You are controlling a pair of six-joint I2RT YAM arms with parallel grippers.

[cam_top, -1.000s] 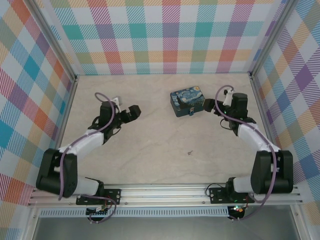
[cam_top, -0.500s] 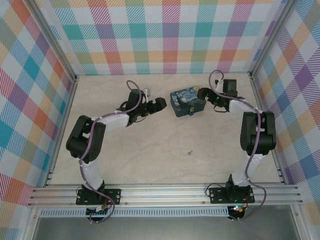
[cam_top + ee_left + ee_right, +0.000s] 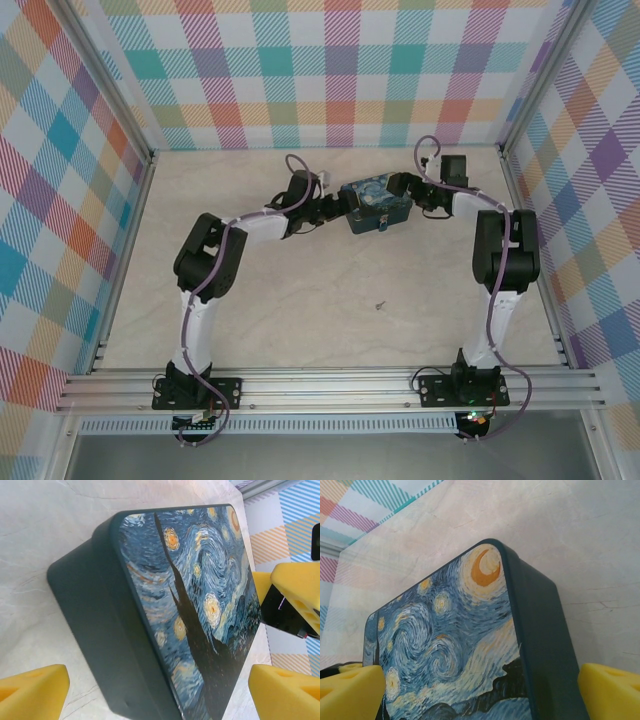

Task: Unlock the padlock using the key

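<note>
Tabletop (image 3: 300, 310) is pale and creamy, with thin grey lines like stone. Three walls (image 3: 340, 70) stand around it, on the left, the right and the far side. They have checks of pink, teal, orange and purple. A silver metal rail (image 3: 330, 385) runs along the near edge, and both arms are bolted to it.

A tin (image 3: 375, 203) painted with a swirly night sky sits toward the far side of the table. The left gripper (image 3: 338, 206) is at its left end and the right gripper (image 3: 400, 187) is at its right end. Both are spread wide. In each wrist view the yellow pads (image 3: 30, 690) stand far apart with the tin between them. I cannot tell if they touch it.

The padlock (image 3: 384, 225) is a tiny blue thing at the near side of the tin. The key (image 3: 381, 304) is a small dark speck lying alone on the bare table, nearer to us and well apart from the tin and both grippers.
</note>
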